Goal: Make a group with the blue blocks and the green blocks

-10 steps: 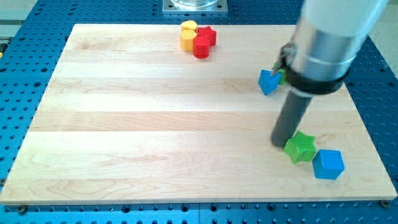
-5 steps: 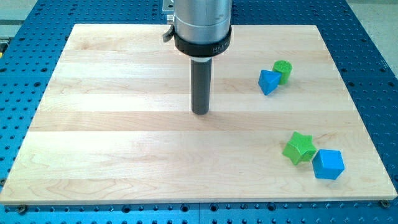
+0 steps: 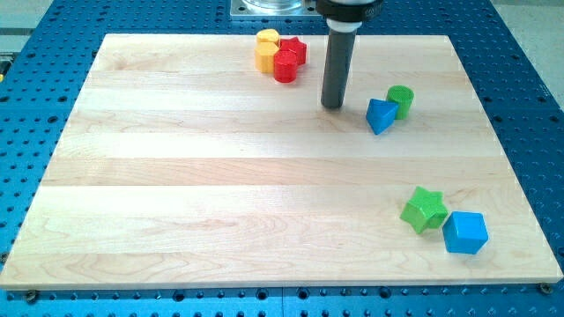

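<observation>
my tip point(image 3: 332, 106) nr blue block point(image 3: 380, 115) (view's left)

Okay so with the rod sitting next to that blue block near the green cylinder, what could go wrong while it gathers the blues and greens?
1. My tip stands just to the view's left of the blue triangular block, which touches the green cylinder. An off-centre push may split that pair.
2. The green star and blue cube lie near the wooden board's lower right edge; a push from the left might slide them off.
3. The red and yellow cluster sits close behind the rod and may get swept along.
</observation>
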### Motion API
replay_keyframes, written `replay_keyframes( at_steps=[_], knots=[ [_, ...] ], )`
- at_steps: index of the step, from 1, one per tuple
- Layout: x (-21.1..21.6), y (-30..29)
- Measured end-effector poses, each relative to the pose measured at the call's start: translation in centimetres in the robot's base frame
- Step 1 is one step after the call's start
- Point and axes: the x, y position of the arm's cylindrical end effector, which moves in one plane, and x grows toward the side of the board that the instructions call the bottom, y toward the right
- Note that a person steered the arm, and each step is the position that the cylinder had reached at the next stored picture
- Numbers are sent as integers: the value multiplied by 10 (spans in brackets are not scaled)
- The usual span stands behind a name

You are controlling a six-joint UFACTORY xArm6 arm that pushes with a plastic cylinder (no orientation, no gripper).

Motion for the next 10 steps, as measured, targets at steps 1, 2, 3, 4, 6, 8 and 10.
replay_keyframes(
  at_steps=[1,2,3,4,6,8,10],
  knots=[
    [32,58],
    [67,98],
    [108,104],
    [122,70],
    [136,28],
    [155,61],
    [140,90]
  ],
)
